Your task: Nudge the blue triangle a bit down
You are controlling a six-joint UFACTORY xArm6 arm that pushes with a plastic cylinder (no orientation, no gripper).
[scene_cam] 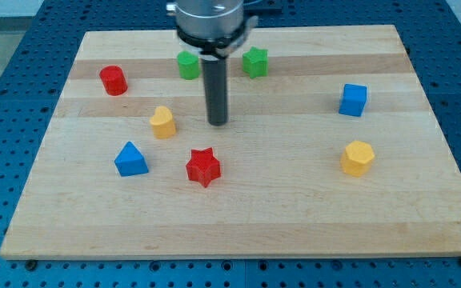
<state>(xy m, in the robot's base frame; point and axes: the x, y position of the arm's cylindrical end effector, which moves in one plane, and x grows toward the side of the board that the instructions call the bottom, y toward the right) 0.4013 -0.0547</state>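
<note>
The blue triangle [130, 159] lies on the wooden board [294, 208] at the view's lower left. My tip [218, 123] stands on the board up and to the right of it, well apart. The tip is right of the yellow block [163, 122] and above the red star [203, 167]. It touches no block.
A red cylinder [114, 80] sits at the upper left. A green block [188, 65] and a green star [254, 62] flank the rod near the top. A blue cube [353, 100] and a yellow hexagon [358, 158] lie at the right.
</note>
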